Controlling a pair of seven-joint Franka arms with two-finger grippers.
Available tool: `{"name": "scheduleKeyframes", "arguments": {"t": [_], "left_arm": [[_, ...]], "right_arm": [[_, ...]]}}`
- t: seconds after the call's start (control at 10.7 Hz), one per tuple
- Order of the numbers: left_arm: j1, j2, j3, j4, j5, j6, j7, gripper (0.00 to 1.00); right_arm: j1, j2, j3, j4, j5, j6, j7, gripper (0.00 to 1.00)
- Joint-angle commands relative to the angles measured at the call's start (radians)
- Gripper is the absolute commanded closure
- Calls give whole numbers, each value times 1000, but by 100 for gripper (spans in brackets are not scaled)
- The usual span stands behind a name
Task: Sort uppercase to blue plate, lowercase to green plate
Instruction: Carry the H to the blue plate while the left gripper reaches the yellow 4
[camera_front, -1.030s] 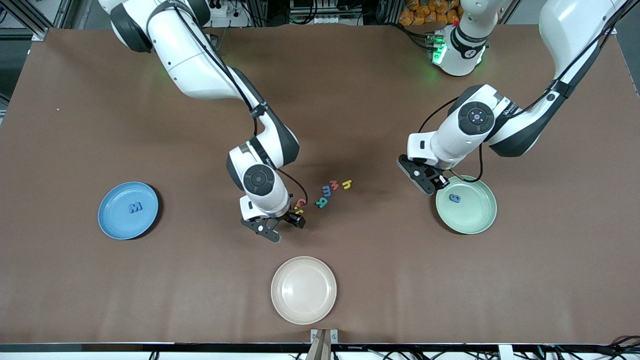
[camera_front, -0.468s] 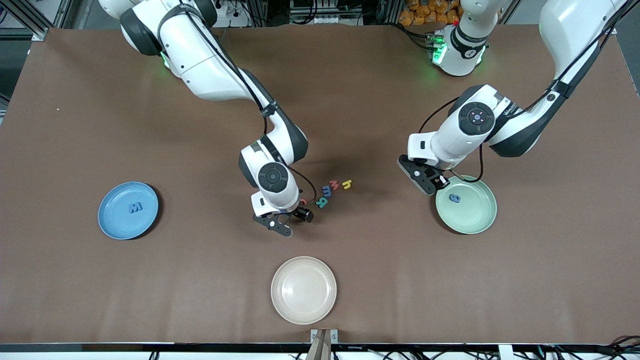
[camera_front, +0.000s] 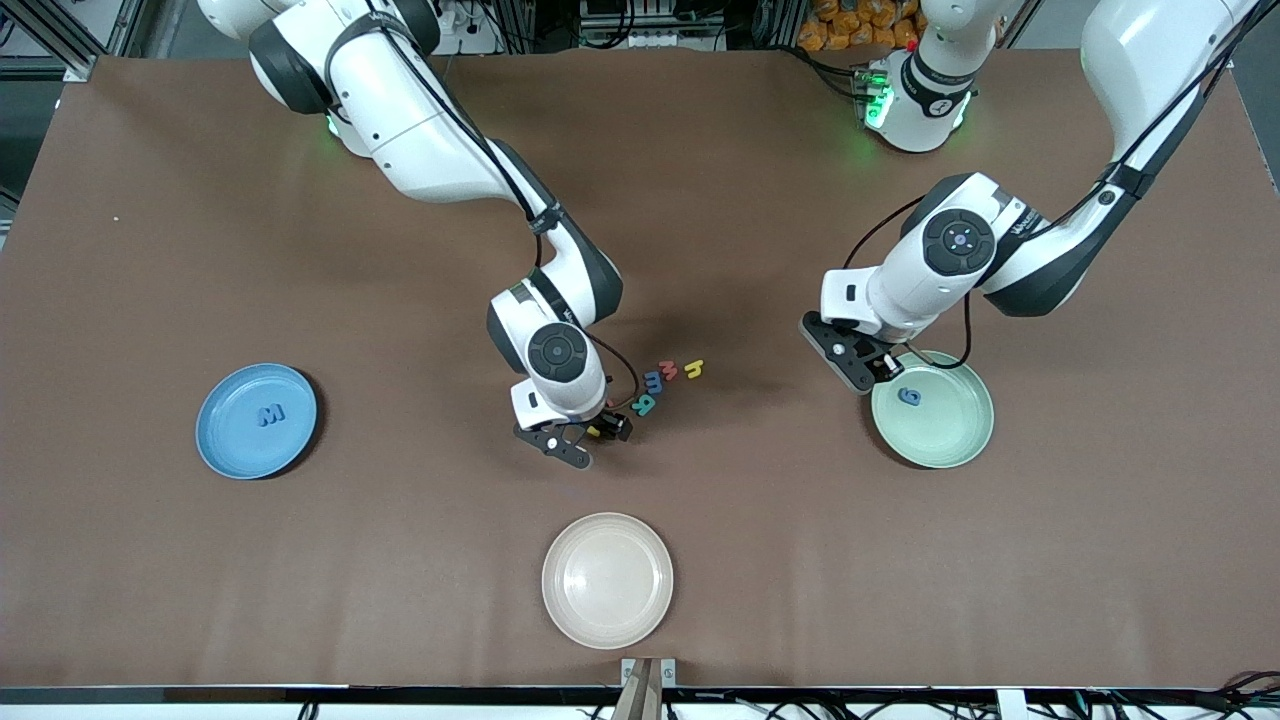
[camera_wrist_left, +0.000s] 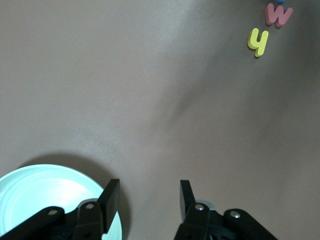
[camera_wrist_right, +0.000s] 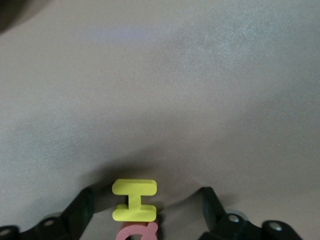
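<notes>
the right gripper (camera_front: 585, 440) sits low over the table at the near end of the letter cluster, its fingers spread on either side of the yellow H (camera_wrist_right: 134, 200) without yet pinching it; the red Q (camera_wrist_right: 137, 232) lies touching the H; the teal R (camera_front: 645, 404), light blue m (camera_front: 654, 381), red w (camera_front: 668, 370) and yellow h (camera_front: 694, 369) lie just beside, farther from the camera; the blue plate (camera_front: 225, 440) holds the dark blue M (camera_front: 270, 413) and the green plate (camera_front: 950, 445) holds the dark blue g (camera_front: 909, 396); the left gripper (camera_wrist_left: 145, 197) waits, parted and empty, at the green plate's rim; the foam H looks light, soft and flat, so it probably wants a gentle pinch across its edges, clear of the Q.
</notes>
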Motion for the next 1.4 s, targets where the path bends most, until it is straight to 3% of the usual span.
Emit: {"name": "scheduleKeyframes", "arguments": {"t": [0.0,0.37,0.94,1.31], "left_arm": [[0,-7,1,-2,-2,11,18,45],[-5,1,1,0,-2,12,18,48],[-47,47,2,6,-3,66,-17,54],[-211,55,117,7,-2,163,-95,53]], "right_arm": [[-1,16,-7,27,-17,-7,41,100],[-11,-2,-9,27,-24,-10,38,100],[-197,-42,-45,68,-25,-24,-54,100],[-269,-42,-197,68,-19,-82,-279,100]]}}
